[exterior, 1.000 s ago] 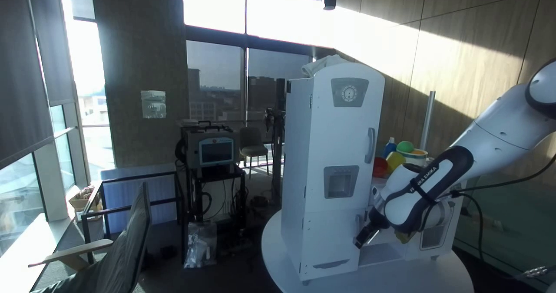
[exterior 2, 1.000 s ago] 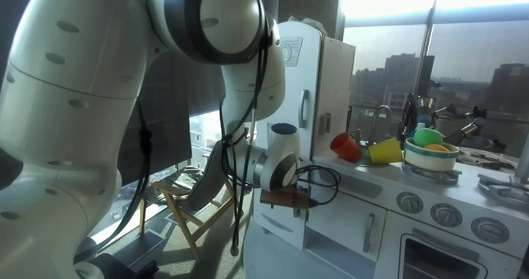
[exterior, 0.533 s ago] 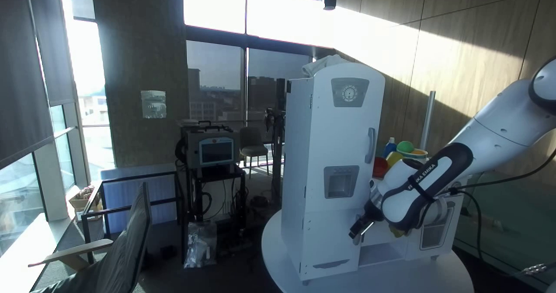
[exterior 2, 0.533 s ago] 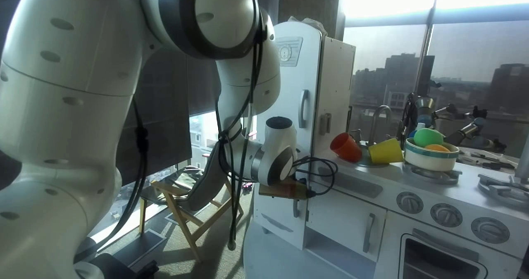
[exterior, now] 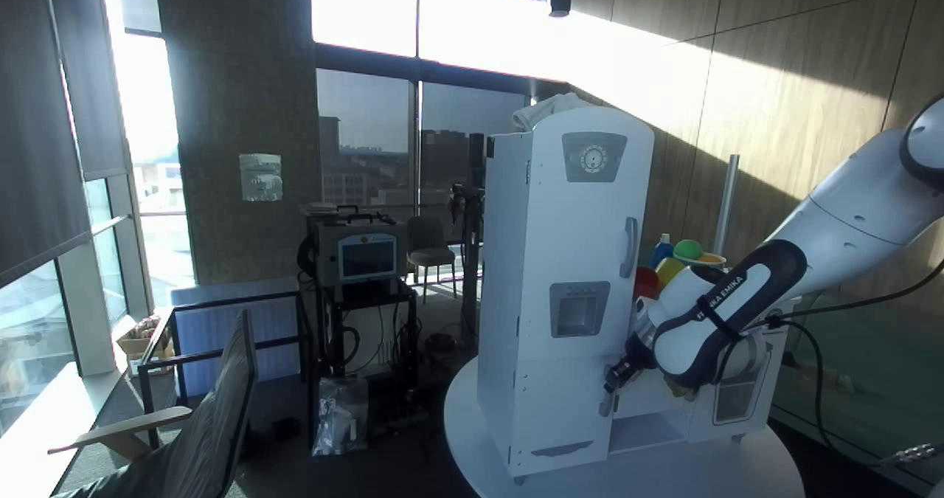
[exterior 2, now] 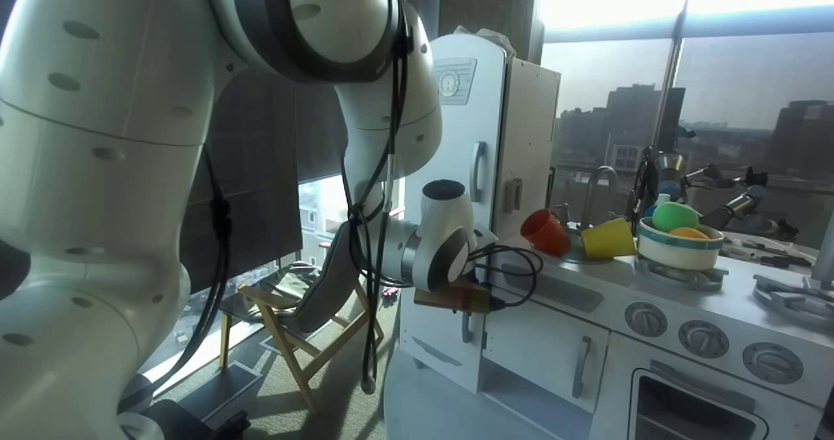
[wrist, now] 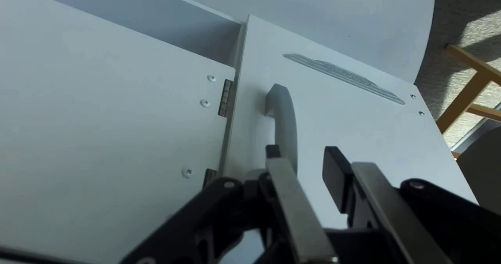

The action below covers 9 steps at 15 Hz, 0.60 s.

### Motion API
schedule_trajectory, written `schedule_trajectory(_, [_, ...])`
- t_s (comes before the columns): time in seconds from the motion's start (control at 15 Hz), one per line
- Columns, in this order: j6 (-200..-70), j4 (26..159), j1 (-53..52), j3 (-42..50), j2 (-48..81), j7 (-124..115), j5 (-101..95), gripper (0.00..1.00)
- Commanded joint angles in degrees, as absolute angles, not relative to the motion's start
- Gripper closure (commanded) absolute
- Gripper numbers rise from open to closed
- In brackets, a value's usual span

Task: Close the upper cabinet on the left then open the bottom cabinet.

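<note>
The upper cabinet (exterior: 582, 240), a tall white door with a grey panel, sits flush against its unit in both exterior views. Below it, the bottom cabinet (exterior: 560, 409) has its short white door flush too. My gripper (wrist: 303, 156) is at that door's grey handle (wrist: 285, 119), jaws part-way apart. One fingertip (wrist: 273, 151) stands on the hinge-strip side of the handle, overlapping it in view. The opposite fingertip pad (wrist: 336, 178) is on the other side, with a visible gap to the handle. The wrist hides the fingers in an exterior view where the orange-brown wrist part (exterior 2: 453, 296) shows.
Right beside the bottom cabinet is a white cupboard door (exterior 2: 547, 349) with its own handle. Red (exterior 2: 545, 232) and yellow cups (exterior 2: 607, 238) and a bowl (exterior 2: 681, 248) stand on the counter. The unit rests on a round white table (exterior: 472, 409). Cables (exterior 2: 515, 277) loop from the wrist.
My gripper has risen slightly over the last second, staying by the bottom handle. Its fingers look closer together than half a second ago. Both cabinet doors have kept their place.
</note>
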State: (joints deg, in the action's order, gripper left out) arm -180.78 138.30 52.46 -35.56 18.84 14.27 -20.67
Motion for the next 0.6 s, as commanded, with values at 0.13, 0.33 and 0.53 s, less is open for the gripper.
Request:
schedule_trajectory(0.13, [-181.5, 137.9, 49.2, -32.1, 17.1, 10.6, -20.1, 0.91])
schedule_trajectory(0.33, [-181.0, 137.6, 48.1, -31.3, 17.1, 9.3, -20.0, 0.62])
schedule_trajectory(0.53, [-180.8, 137.5, 46.7, -30.3, 17.1, 8.0, -20.2, 0.54])
